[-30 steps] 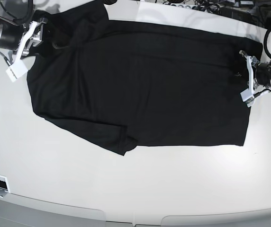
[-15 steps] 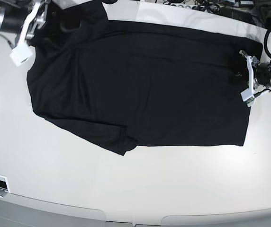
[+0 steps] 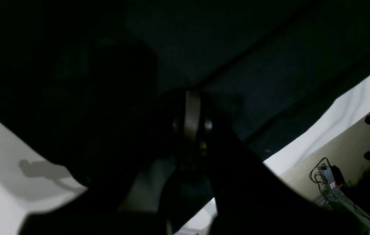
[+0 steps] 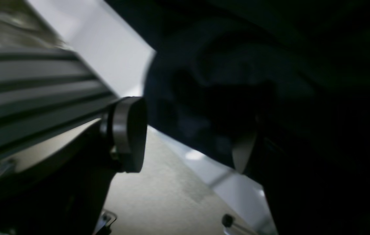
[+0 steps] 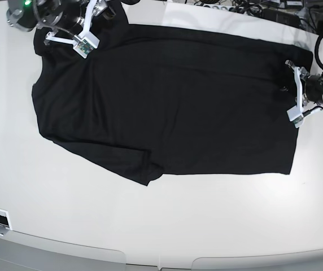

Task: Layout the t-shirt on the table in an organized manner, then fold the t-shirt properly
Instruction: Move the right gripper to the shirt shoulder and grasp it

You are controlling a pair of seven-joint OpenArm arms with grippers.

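The shirt (image 5: 167, 107) lies lengthwise left to right on the table (image 5: 206, 220); the left claw (image 5: 290, 90) pinches its right hem, the right claw (image 5: 85, 25) gapes wide over the far-left sleeve.

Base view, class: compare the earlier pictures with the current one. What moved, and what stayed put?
The right tool, jaws wide open, swung from the shirt's left edge up and rightward along the far edge, turning as it went. It took hold of nothing. The left tool stayed shut at the hem, and the t-shirt kept almost the same spread on the table.
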